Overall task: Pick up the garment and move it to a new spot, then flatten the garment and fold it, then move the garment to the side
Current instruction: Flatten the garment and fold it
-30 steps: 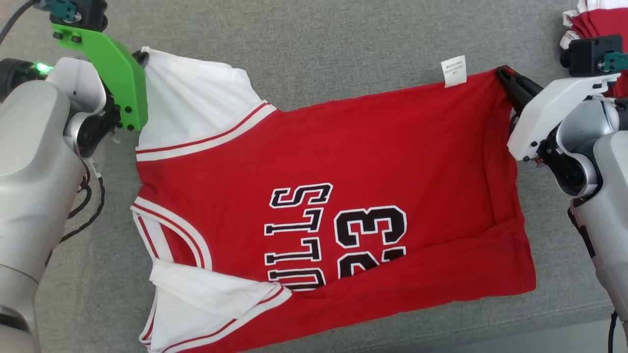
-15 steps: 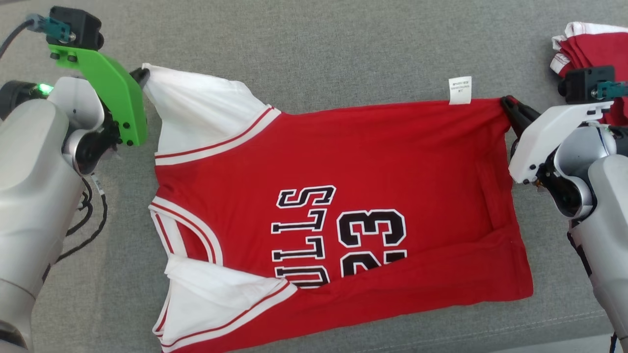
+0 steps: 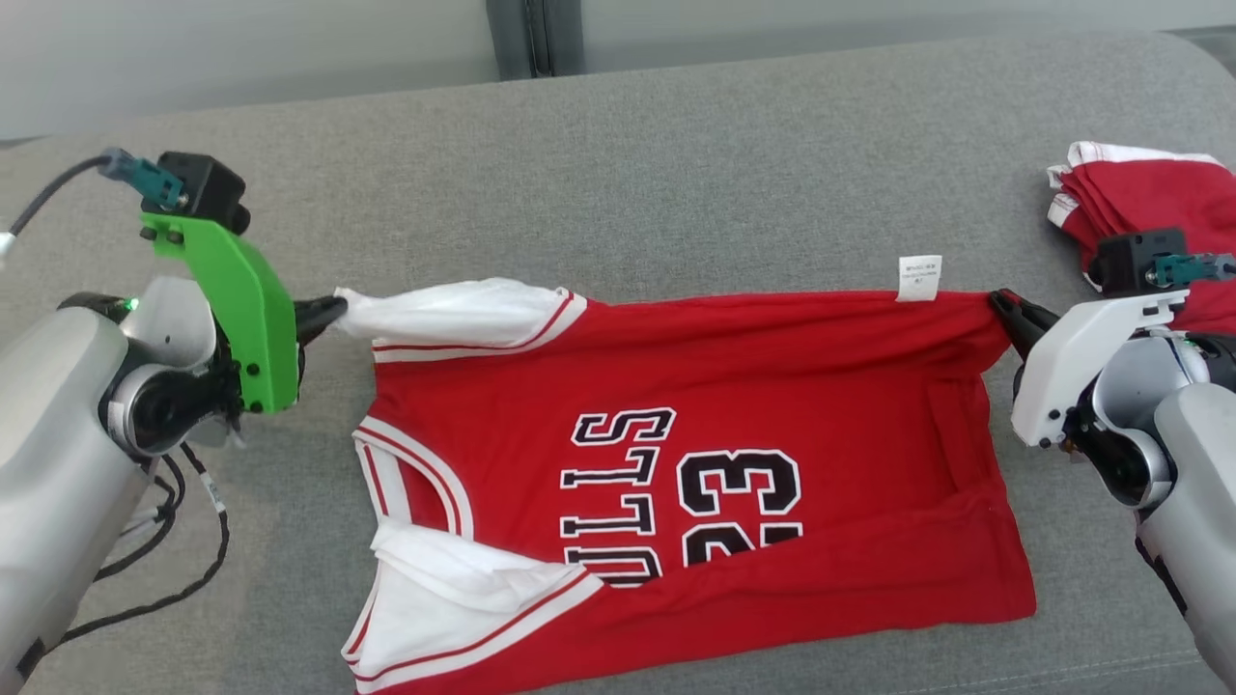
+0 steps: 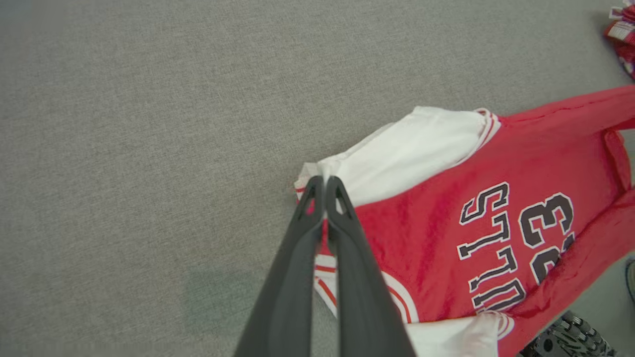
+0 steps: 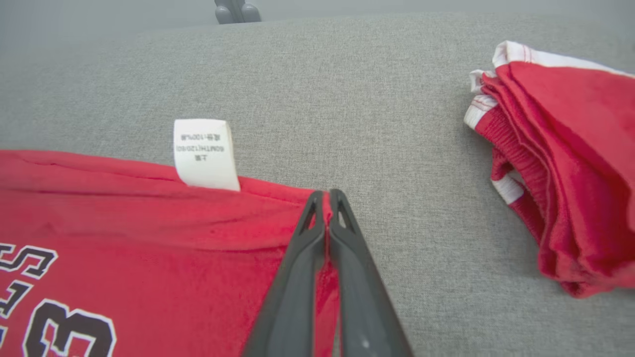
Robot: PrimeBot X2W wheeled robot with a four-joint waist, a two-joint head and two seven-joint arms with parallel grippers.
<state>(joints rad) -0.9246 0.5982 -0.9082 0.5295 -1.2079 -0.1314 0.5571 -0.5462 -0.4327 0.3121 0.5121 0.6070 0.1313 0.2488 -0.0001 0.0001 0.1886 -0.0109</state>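
The garment [image 3: 734,405] is a red jersey with white sleeves and black lettering, stretched sideways over the grey cushion. My left gripper [image 3: 333,311] is shut on the tip of its white sleeve [image 3: 454,314]; in the left wrist view the closed fingers [image 4: 325,186] pinch that sleeve edge [image 4: 407,148]. My right gripper [image 3: 995,301] is shut on the garment's far hem corner, near a white care label [image 3: 919,278]. The right wrist view shows the closed fingertips [image 5: 325,196] biting the red hem [image 5: 149,218]. The garment's near part lies on the cushion.
A folded pile of red and white clothes [image 3: 1139,208] lies at the right edge of the cushion, close behind my right gripper, also seen as a pile [image 5: 560,163] in the right wrist view. The cushion's back edge [image 3: 521,82] runs along the top.
The camera has tilted, so the whole scene sits lower in the picture. The top edge of the garment is pulled straighter and the white sleeve is drawn into a narrow band. Both grips hold.
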